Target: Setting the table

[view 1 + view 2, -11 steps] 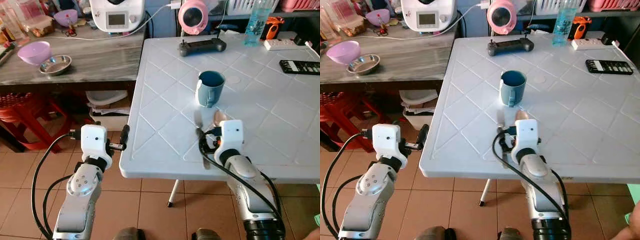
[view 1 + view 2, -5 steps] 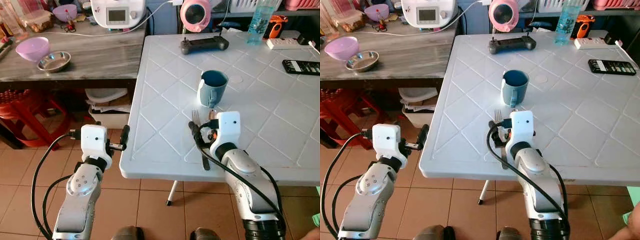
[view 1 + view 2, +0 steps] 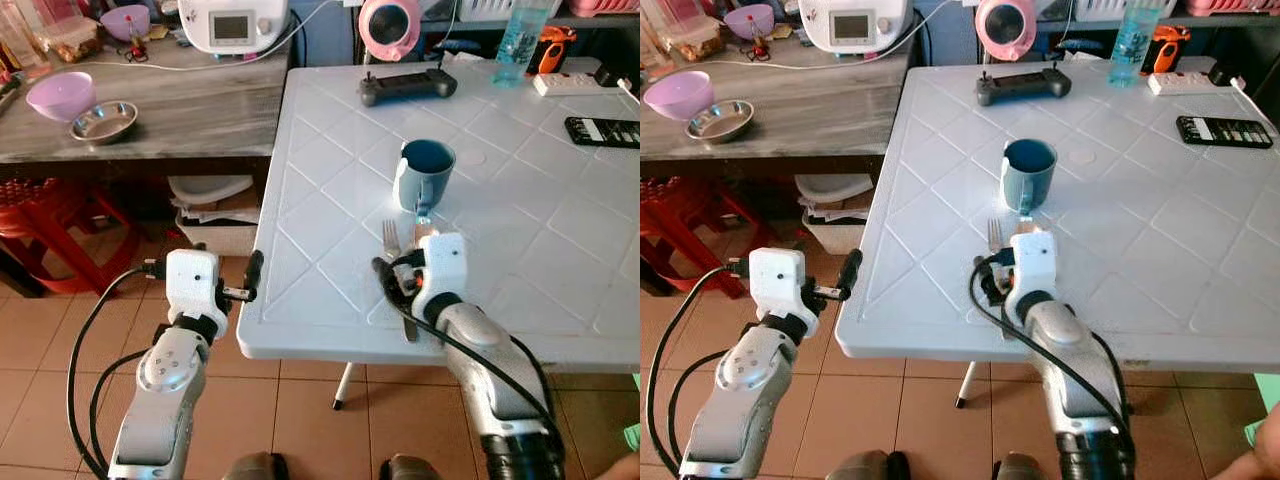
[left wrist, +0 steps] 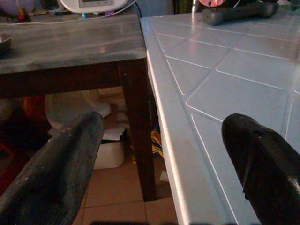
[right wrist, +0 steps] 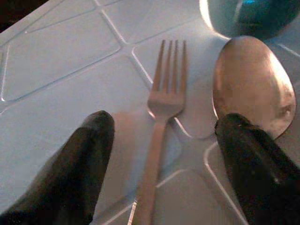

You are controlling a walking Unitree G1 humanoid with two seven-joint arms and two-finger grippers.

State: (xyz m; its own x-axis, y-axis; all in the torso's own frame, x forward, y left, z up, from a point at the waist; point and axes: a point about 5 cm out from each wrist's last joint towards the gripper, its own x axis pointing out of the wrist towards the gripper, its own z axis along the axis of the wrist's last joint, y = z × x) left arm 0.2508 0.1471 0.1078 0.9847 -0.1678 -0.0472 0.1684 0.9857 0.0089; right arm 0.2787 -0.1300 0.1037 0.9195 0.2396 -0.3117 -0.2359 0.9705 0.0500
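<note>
A silver fork (image 5: 159,136) and a spoon (image 5: 253,84) lie side by side on the white table (image 3: 330,200), just in front of a blue mug (image 3: 425,175). My right gripper (image 5: 165,123) is open low over the table near its front edge. Its two black fingers (image 5: 82,168) straddle the fork's handle without touching it. The spoon's bowl lies just past the other finger. The fork's tines (image 3: 391,237) point toward the mug. My left gripper (image 4: 159,126) is open and holds nothing, level with the table's left front corner, over the floor.
At the table's far side lie a game controller (image 3: 407,90), a water bottle (image 3: 518,40), a power strip (image 3: 575,85) and a remote (image 3: 603,130). A wooden counter (image 3: 170,110) on the left carries a purple bowl (image 3: 60,95) and a steel bowl (image 3: 103,120). A red stool (image 3: 50,220) stands below.
My right gripper has moved slightly left. The left arm has not moved.
</note>
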